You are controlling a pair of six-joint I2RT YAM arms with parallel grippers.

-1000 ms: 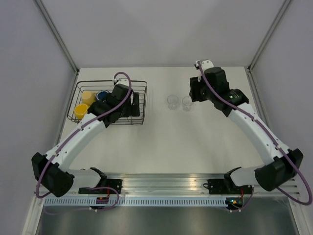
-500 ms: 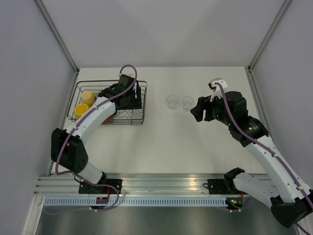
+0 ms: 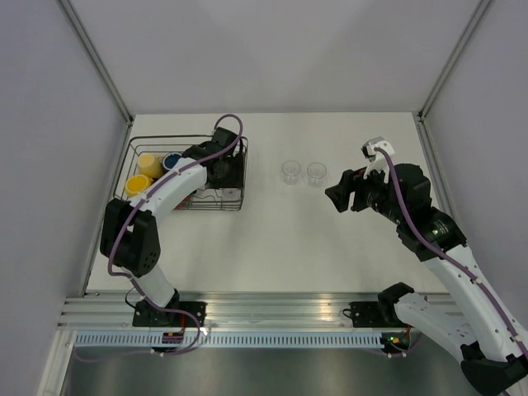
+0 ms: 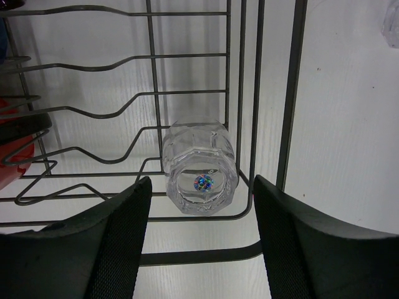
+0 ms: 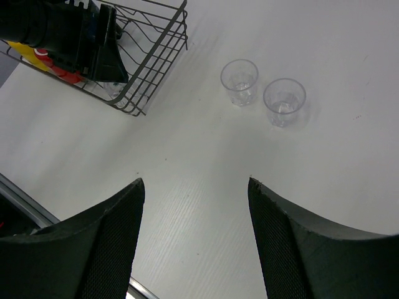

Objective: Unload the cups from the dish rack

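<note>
The black wire dish rack point(image 3: 148, 140) stands at the table's left. A pale yellow mug point(image 3: 150, 163), a blue mug point(image 3: 172, 161) and a bright yellow mug point(image 3: 137, 185) sit in its left half. A red mug point(image 4: 12, 156) shows at the edge of the left wrist view. A clear tumbler point(image 4: 199, 165) stands upside down in the rack's corner. My left gripper point(image 4: 201, 182) is open, a finger on either side of the tumbler's base, with gaps on both sides. Two clear tumblers point(image 3: 290, 172) point(image 3: 316, 173) stand upright on the table. My right gripper point(image 3: 337, 196) hangs open and empty, near and right of them.
The rack's wires point(image 4: 290, 93) close in around the left fingers. Bare white table lies under the right gripper point(image 5: 194, 181). Side walls bound the table left and right, and the metal rail runs along its near edge.
My left gripper has moved to the rack's right end, its jaws narrowing around the upside-down tumbler. My right arm has drawn back from the two standing tumblers.
</note>
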